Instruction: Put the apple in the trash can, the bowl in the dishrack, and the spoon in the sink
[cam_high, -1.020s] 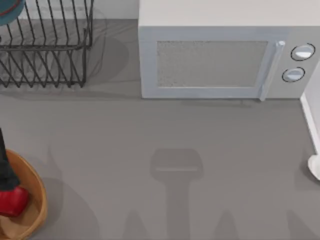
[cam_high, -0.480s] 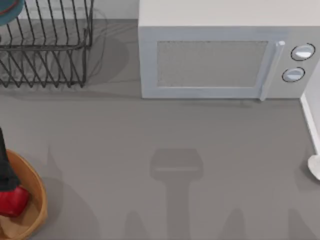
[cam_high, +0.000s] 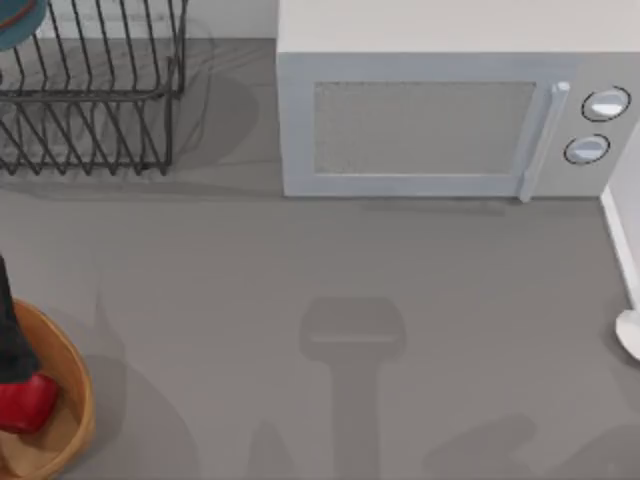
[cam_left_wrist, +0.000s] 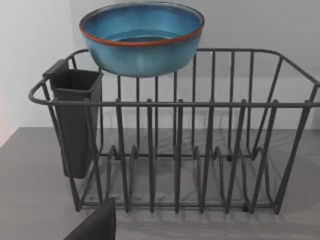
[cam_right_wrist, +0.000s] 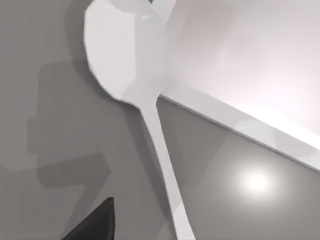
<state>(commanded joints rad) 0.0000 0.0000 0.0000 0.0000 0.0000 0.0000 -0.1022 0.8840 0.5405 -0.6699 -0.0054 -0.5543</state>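
- On the grey counter (cam_high: 300, 260), the biggest thing is the white microwave (cam_high: 440, 125) at the back, and everything below is placed from it.
- Left of the microwave stands the dark wire dishrack (cam_high: 90, 100), a grey cutlery cup (cam_left_wrist: 75, 120) hung on one end.
- At the rack's far edge sits the blue bowl (cam_left_wrist: 142, 37), resting up on the top wires.
- Far to the front left of the microwave, at the counter's edge, is the tan trash can (cam_high: 70, 400).
- Inside that can lies the red apple (cam_high: 25, 400), with the dark left arm (cam_high: 12, 340) just above it; I cannot tell how the left tool stands.
- Front right of the microwave, beside the pale sink edge (cam_right_wrist: 240, 122), lies the white spoon (cam_right_wrist: 130, 65) on the counter.
- One dark fingertip (cam_right_wrist: 95, 222) of the right tool shows near the spoon's handle, not touching it; whether that tool is spread I cannot tell.
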